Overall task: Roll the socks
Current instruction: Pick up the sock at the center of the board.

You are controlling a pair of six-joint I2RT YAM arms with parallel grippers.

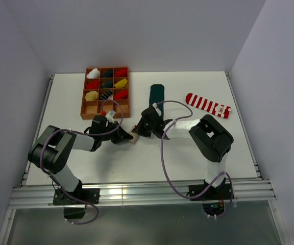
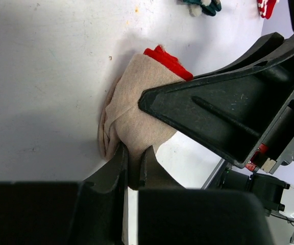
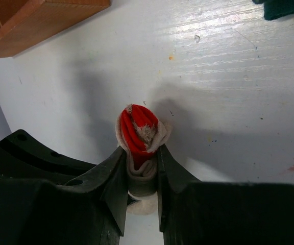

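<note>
The beige sock with the red toe (image 1: 133, 137) lies bunched into a roll between my two grippers at the table's middle. My left gripper (image 1: 126, 137) is shut on its beige end (image 2: 137, 102), with the jaws (image 2: 132, 153) pinching the fabric. My right gripper (image 1: 140, 129) is shut on the other end, where the red toe (image 3: 139, 130) bulges out past the jaws (image 3: 141, 153). The dark green sock (image 1: 157, 93) lies flat behind the right gripper. The red-and-white striped sock (image 1: 208, 104) lies flat at the right.
A brown compartment tray (image 1: 84, 91) at the back left holds several rolled bundles in red, yellow, white and dark colours; its corner (image 3: 34, 20) shows in the right wrist view. Grey walls close in the table on three sides.
</note>
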